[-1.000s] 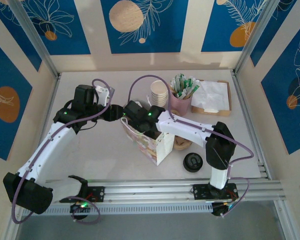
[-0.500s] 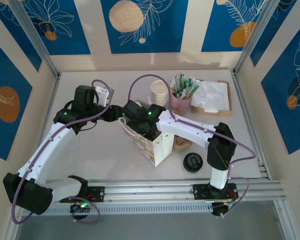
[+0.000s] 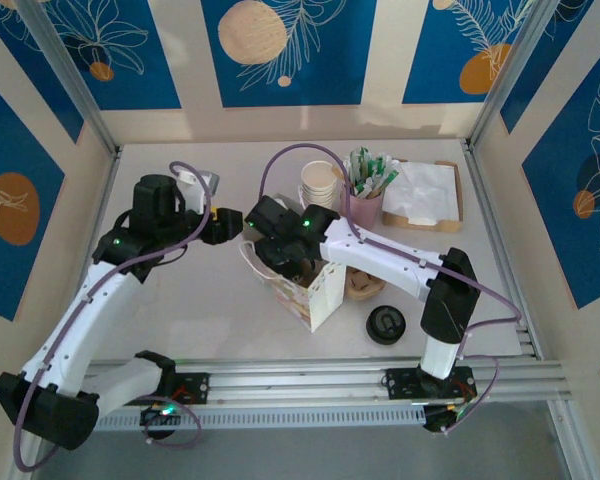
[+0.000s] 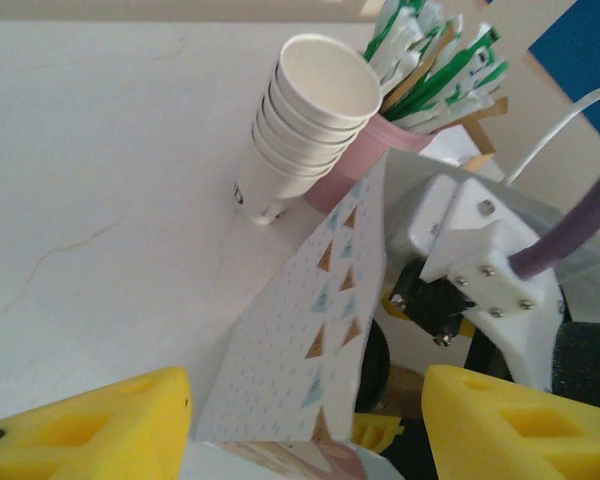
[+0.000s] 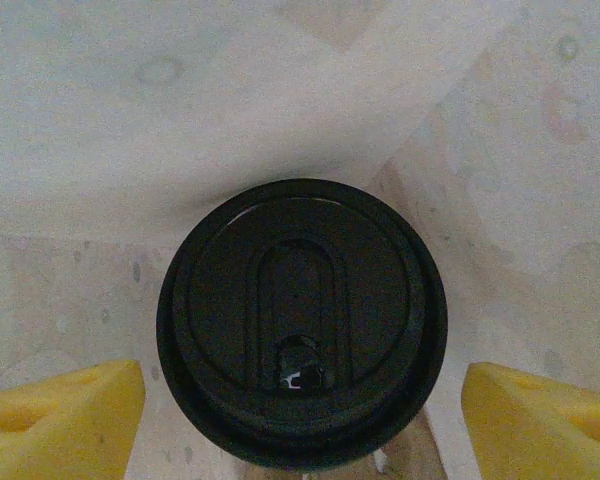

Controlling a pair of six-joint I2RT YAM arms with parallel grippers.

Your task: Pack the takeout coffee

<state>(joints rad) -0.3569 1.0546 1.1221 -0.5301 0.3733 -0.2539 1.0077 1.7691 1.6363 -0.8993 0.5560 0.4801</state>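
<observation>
The takeout coffee cup, seen from above by its black lid (image 5: pixel 300 320), stands inside the patterned paper bag (image 3: pixel 310 288). My right gripper (image 5: pixel 302 425) hovers over it within the bag's mouth. Its yellow fingers (image 5: pixel 60 420) stand on either side of the lid, a small gap on each side, open. From above, the right gripper (image 3: pixel 285 255) is over the bag's open top. My left gripper (image 4: pixel 305 420) is open at the bag's left rim. The bag's wall (image 4: pixel 310 330) stands between its fingers (image 4: pixel 80 430) without being pinched. From above, the left gripper (image 3: pixel 223 226) sits just left of the bag.
A stack of paper cups (image 3: pixel 318 185), a pink cup of sugar sticks (image 3: pixel 363 198) and a napkin tray (image 3: pixel 423 195) stand behind the bag. A spare black lid (image 3: pixel 386 324) and a brown sleeve (image 3: pixel 364 286) lie to the bag's right.
My left gripper has opened wider and risen a little. The right gripper's fingers have spread wider around the cup lid.
</observation>
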